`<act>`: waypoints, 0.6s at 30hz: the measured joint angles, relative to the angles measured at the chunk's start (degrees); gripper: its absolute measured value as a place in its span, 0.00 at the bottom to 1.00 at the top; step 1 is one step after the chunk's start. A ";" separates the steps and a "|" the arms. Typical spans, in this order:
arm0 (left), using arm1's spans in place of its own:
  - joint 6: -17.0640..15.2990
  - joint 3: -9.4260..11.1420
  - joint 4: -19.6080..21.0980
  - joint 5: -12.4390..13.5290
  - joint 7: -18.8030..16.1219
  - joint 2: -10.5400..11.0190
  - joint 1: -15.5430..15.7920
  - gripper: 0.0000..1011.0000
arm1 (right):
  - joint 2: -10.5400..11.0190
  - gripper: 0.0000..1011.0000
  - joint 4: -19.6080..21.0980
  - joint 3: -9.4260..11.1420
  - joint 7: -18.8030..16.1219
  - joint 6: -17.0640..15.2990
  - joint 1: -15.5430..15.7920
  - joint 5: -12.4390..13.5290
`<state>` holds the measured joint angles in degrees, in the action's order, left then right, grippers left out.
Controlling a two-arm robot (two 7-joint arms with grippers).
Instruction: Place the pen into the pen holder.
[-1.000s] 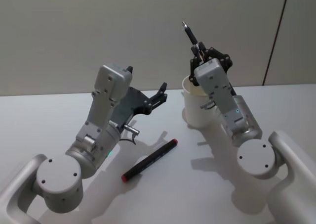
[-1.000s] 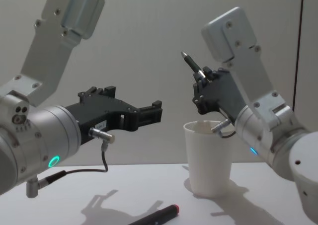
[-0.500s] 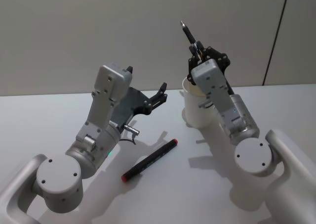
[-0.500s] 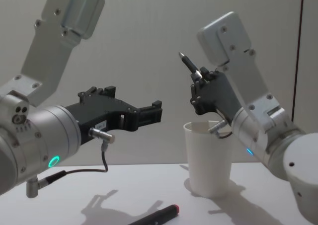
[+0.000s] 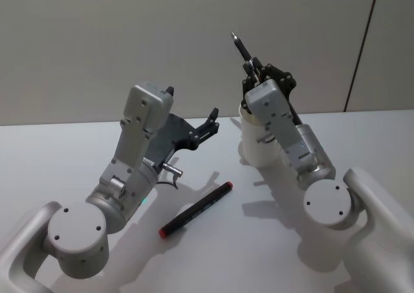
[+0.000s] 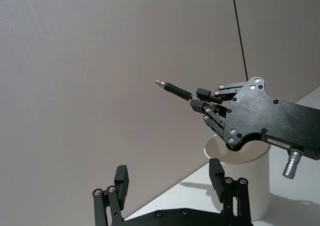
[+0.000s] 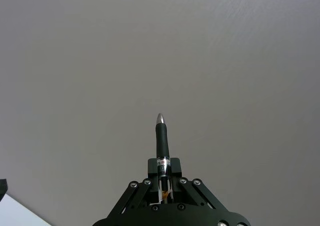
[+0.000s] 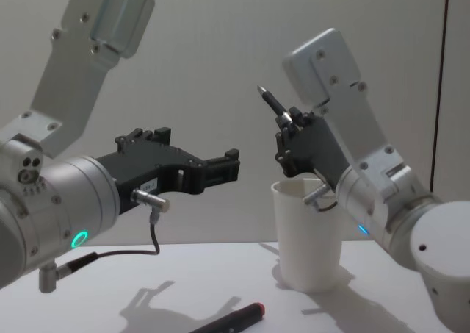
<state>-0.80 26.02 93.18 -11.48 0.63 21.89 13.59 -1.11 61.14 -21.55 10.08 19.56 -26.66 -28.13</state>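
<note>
**Gripped tip-up over the pen holder**

Plain white table [image 5: 71,151], bare grey wall [image 5: 129,34] behind. Clamped tight in the right gripper [image 5: 253,70], just above the rim of the white pen holder [image 5: 253,147]: a dark pen [image 5: 241,47], long axis steeply tilted, silver tip aimed up and toward the robot's left. Hovering left of the pen holder, above the table, jaws spread and empty: the left gripper [image 5: 211,121]. Flat on the table, nearer the robot: a black marker [image 5: 197,209] with a red end.

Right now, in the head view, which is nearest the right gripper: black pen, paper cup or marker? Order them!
1. Black pen: held in the right gripper.
2. White paper cup: just below it.
3. Red-capped marker: lying on the table, leftward.
</note>
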 joint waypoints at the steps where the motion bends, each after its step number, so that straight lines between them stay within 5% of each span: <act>1: 0.00 0.00 0.00 0.00 0.00 0.00 0.00 0.99 | 0.00 0.13 0.00 0.00 0.00 0.00 0.00 0.00; 18: 0.00 0.00 0.00 0.00 0.00 0.00 0.00 0.99 | -0.48 0.13 -2.80 -0.23 -0.39 0.72 -1.05 -0.80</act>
<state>-0.80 26.03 93.18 -11.48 0.63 21.89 13.59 -1.59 58.34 -21.78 9.69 20.27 -27.70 -28.93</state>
